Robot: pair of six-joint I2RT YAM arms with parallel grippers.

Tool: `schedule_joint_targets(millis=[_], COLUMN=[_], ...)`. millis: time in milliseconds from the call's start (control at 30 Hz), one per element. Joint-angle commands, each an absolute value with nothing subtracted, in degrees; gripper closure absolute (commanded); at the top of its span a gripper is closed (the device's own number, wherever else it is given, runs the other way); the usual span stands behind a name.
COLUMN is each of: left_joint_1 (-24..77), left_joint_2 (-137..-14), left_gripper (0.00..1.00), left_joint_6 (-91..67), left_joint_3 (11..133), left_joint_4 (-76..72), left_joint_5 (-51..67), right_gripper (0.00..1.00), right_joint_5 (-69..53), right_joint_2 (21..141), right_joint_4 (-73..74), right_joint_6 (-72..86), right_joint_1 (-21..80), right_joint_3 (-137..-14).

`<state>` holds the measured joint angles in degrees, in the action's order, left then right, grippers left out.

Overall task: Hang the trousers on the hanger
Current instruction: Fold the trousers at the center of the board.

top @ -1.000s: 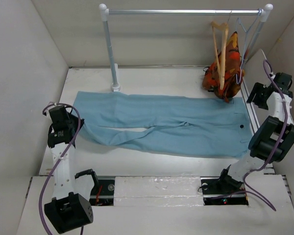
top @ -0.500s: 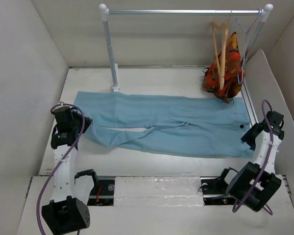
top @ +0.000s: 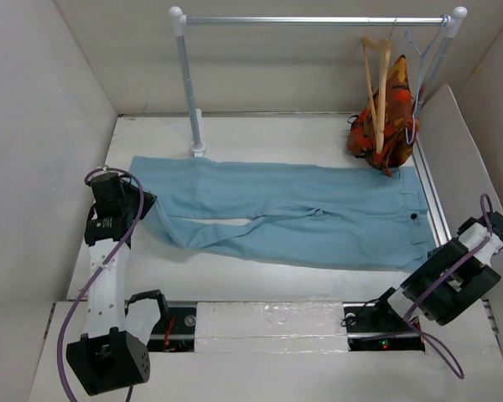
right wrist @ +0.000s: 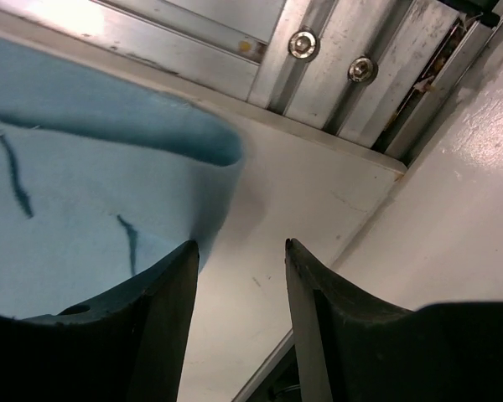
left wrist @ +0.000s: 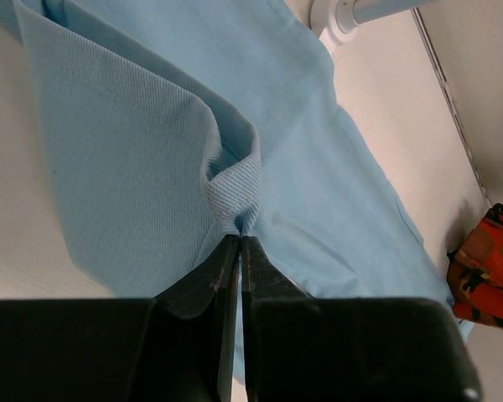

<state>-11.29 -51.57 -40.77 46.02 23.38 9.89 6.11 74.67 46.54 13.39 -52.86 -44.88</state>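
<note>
The left gripper (left wrist: 239, 244) has its jaws pressed together on a raised fold of the trousers (top: 293, 209), at the leg ends, in front of the left post of the clothes rail (top: 318, 20). The right gripper (right wrist: 239, 251) has its 2 jaws apart with nothing between them, beside the waist edge of the cloth, in front of the rail's right end. The trousers lie spread on the table (top: 260, 134) in front of the rail. The hanger (top: 381, 92) hangs from the rail's right end, against an orange-red bag (top: 394, 117).

Pretty clearly a robotics lab test cell: white panel walls (top: 42, 126) boxing my desk (top: 235, 280), aluminium framing (right wrist: 335, 75), a little clothes rail (top: 318, 20).
</note>
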Motion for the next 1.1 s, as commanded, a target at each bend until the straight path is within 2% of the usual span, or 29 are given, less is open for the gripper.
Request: schedule_joint_targets(millis=[0, 167, 200, 267, 333, 467, 533, 633, 767, 867, 1000, 1067], left_joint_1=[-11.0, -12.1, -12.1, -13.4, -13.4, -13.4, -13.4, -13.4, -13.4, -13.4, -13.4, -13.4], left_joint_2=[-50.6, -50.0, -50.1, -50.4, -50.5, -52.5, -52.5, -51.4, -49.2, -48.8, -49.0, -49.7], left_gripper=[1.00, 1.00, 1.00, 1.00, 1.00, 1.00, 1.00, 1.00, 1.00, 1.00, 1.00, 1.00], left_joint_6=[-40.9, -39.9, -39.2, -38.9, -38.8, -39.1, -39.1, -38.8, -37.7, -37.5, -37.9, -38.0], left_joint_3=[46.8, 44.7, 44.4, 44.3, 44.6, 45.4, 45.3, 44.0, 42.6, 42.0, 41.7, 42.1], left_joint_4=[21.5, 21.5, 21.6, 21.5, 21.3, 20.3, 20.3, 20.6, 21.4, 21.6, 20.8, 20.7], left_joint_5=[8.7, 5.5, 3.0, 1.9, 1.3, 0.8, 1.1, 1.2, 0.6, 1.1, 1.8, 2.1], right_gripper=[0.49, 0.54, 0.65, 0.67, 0.67, 0.53, 0.51, 0.52, 0.65, 0.62, 0.52, 0.51], right_joint_5=[5.9, 7.3, 6.5, 8.0, 8.7, 10.5, 10.3, 8.4, 4.4, 4.4, 1.5, 1.2], right_joint_2=[76.4, 78.5, 78.8, 79.9, 80.2, 83.9, 84.6, 85.4, 82.5, 78.6, 76.9, 76.5], right_joint_4=[42.6, 39.7, 38.0, 37.7, 36.9, 34.9, 33.8, 33.0, 30.9, 31.2, 29.5, 29.4], right_joint_6=[14.0, 15.1, 14.2, 13.2, 11.4, 9.1, 8.5, 9.5, 9.1, 7.8, 8.3, 8.3], right_joint_1=[-54.2, -54.1, -54.1, -54.1, -54.1, -54.1, -54.1, -54.1, -54.1, -54.1, -54.1, -54.1], right_joint_3=[-43.7, -42.5, -44.1, -45.2, -45.8, -46.0, -46.0, -45.9, -44.7, -44.0, -41.4, -41.3])
